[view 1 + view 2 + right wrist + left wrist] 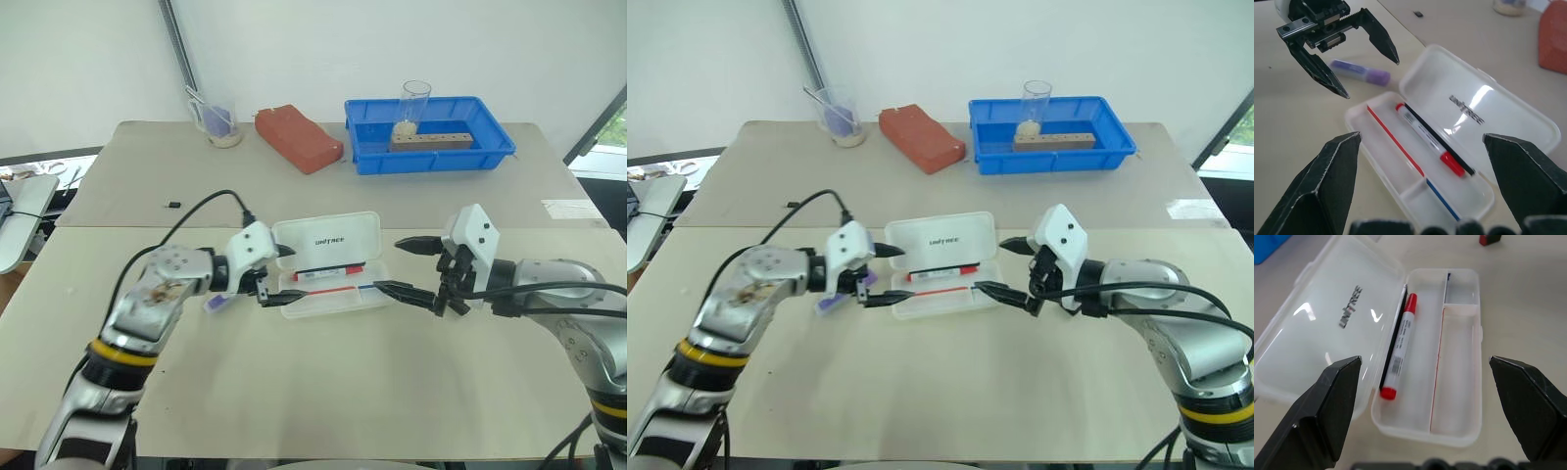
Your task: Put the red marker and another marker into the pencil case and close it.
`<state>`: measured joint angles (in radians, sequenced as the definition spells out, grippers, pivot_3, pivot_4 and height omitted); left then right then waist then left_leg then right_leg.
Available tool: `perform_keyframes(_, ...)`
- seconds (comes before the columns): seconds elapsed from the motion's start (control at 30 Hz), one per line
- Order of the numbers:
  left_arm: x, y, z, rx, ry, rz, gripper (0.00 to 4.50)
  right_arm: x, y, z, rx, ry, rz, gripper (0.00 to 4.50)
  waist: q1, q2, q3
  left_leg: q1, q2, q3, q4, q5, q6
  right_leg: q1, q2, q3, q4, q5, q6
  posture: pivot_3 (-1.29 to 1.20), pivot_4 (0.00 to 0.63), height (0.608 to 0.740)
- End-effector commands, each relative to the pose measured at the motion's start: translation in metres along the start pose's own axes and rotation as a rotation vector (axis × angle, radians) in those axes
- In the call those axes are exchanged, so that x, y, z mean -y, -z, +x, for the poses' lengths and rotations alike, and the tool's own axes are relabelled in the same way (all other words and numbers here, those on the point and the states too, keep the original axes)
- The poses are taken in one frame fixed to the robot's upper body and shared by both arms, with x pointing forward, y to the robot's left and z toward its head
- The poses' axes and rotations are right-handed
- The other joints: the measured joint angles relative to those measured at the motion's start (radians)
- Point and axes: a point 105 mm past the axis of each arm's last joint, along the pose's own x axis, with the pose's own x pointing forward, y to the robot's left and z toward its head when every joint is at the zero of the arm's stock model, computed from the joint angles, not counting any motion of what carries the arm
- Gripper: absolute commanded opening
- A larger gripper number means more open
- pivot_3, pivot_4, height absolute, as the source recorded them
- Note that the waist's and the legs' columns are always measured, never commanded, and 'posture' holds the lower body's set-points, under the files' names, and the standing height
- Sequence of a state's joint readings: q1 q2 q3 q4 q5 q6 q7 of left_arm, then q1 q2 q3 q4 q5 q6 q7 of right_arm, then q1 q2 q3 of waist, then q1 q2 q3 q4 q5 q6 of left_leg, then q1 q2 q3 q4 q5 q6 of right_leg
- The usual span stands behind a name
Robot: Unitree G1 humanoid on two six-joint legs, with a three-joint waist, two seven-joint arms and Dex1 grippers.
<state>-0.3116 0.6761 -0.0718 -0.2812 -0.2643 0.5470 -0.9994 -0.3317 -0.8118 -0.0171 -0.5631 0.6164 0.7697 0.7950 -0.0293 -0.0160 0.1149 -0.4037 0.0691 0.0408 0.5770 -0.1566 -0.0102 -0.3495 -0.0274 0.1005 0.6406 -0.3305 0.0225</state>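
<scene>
On the counter at the left, the left pincer hangs with fingers spread and empty, and the purple marker lies just beside it, outside the pencil case. Further right, the case sits with its lid up; the red marker rests along the hinge side, apparently next to a thin dark pen. At the right, the right pincer gapes empty too. Best next: grip the purple barrel mid-length, then lower it flat.

There was one pencil case; one red marker; one purple marker; two grippers.
</scene>
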Motion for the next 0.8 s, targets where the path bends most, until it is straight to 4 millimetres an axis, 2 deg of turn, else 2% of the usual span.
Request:
perform_keyframes(0.03, -0.026, 0.024, -0.03, -0.044, -0.239, -0.065, 4.45, -0.013, -0.018, 0.007, 0.047, -0.083, -0.04, 4.39, 0.002, 0.0, 0.0, 0.0, 0.0, 0.0, 0.0, 0.0, 0.0, 0.0, 0.0, 0.0, 0.0, 0.0, 0.0, 0.0, 0.15, 0.74)
perform_keyframes(0.2, -0.023, 0.09, -0.045, -0.193, -0.328, -0.188, 4.45, -0.024, -0.03, 0.016, 0.069, -0.188, -0.062, 4.39, 0.01, 0.0, 0.0, 0.0, 0.0, 0.0, 0.0, 0.0, 0.0, -0.002, -0.001, 0.0, 0.0, 0.001, -0.003, 0.0, 0.15, 0.74)
perform_keyframes(0.3, -0.023, 0.103, -0.045, -0.202, -0.344, -0.242, 4.45, -0.024, -0.031, 0.018, 0.06, -0.208, -0.077, 4.39, 0.019, -0.002, 0.0, 0.0, 0.0, 0.001, -0.001, 0.0, 0.0, -0.004, -0.004, -0.005, -0.001, 0.0, -0.005, 0.0, 0.15, 0.74)
perform_keyframes(0.33, -0.022, 0.104, -0.044, -0.193, -0.344, -0.259, 4.21, -0.024, -0.031, 0.018, 0.059, -0.209, -0.08, 4.39, 0.018, -0.003, 0.0, 0.001, 0.0, 0.002, -0.002, 0.0, 0.0, -0.004, -0.006, -0.005, -0.001, 0.0, -0.006, 0.0, 0.15, 0.74)
perform_keyframes(0.4, -0.021, 0.102, -0.043, -0.171, -0.336, -0.288, 3.68, -0.022, -0.032, 0.018, 0.057, -0.21, -0.084, 4.39, 0.016, -0.002, -0.001, 0.002, -0.001, 0.004, -0.004, 0.0, 0.0, -0.004, -0.011, -0.005, -0.001, 0.0, -0.006, 0.0, 0.15, 0.74)
perform_keyframes(0.43, -0.02, 0.101, -0.043, -0.159, -0.334, -0.298, 3.27, -0.021, -0.032, 0.018, 0.057, -0.208, -0.085, 4.39, 0.015, -0.002, -0.001, 0.003, -0.001, 0.006, -0.005, 0.0, 0.0, -0.003, -0.012, -0.005, 0.0, 0.0, -0.006, 0.0, 0.15, 0.74)
perform_keyframes(0.5, -0.019, 0.099, -0.042, -0.148, -0.332, -0.307, 2.24, -0.02, -0.032, 0.018, 0.056, -0.207, -0.086, 4.39, 0.015, -0.002, -0.001, 0.002, -0.001, 0.007, -0.005, 0.0, 0.0, -0.003, -0.012, -0.005, 0.0, 0.0, -0.006, 0.0, 0.15, 0.74)
perform_keyframes(0.6, -0.021, 0.094, -0.047, -0.144, -0.338, -0.294, 0.94, -0.02, -0.032, 0.018, 0.055, -0.202, -0.085, 4.39, 0.015, -0.002, -0.001, 0.001, -0.002, 0.007, -0.004, 0.0, 0.0, -0.002, -0.011, -0.004, 0.0, 0.0, -0.006, 0.0, 0.15, 0.74)
perform_keyframes(0.63, -0.023, 0.091, -0.05, -0.138, -0.345, -0.284, 0.94, -0.019, -0.032, 0.017, 0.055, -0.2, -0.084, 4.39, 0.015, -0.002, -0.001, 0.001, -0.002, 0.007, -0.004, 0.0, 0.0, -0.002, -0.011, -0.004, 0.0, 0.0, -0.006, 0.0, 0.15, 0.74)
perform_keyframes(0.73, -0.027, 0.063, -0.058, -0.079, -0.336, -0.208, 0.94, -0.018, -0.029, 0.015, 0.05, -0.184, -0.076, 4.39, 0.013, -0.003, 0.0, 0.0, -0.002, 0.008, -0.004, 0.0, 0.0, -0.003, -0.01, -0.004, 0.0, 0.0, -0.006, 0.0, 0.15, 0.74)
perform_keyframes(0.8, -0.015, 0.038, -0.059, -0.027, -0.242, -0.151, 0.94, -0.015, -0.025, 0.012, 0.037, -0.164, -0.069, 4.39, 0.013, -0.004, 0.001, 0.0, -0.001, 0.008, -0.004, 0.0, 0.0, -0.003, -0.01, -0.004, 0.0, 0.0, -0.006, 0.0, 0.15, 0.74)
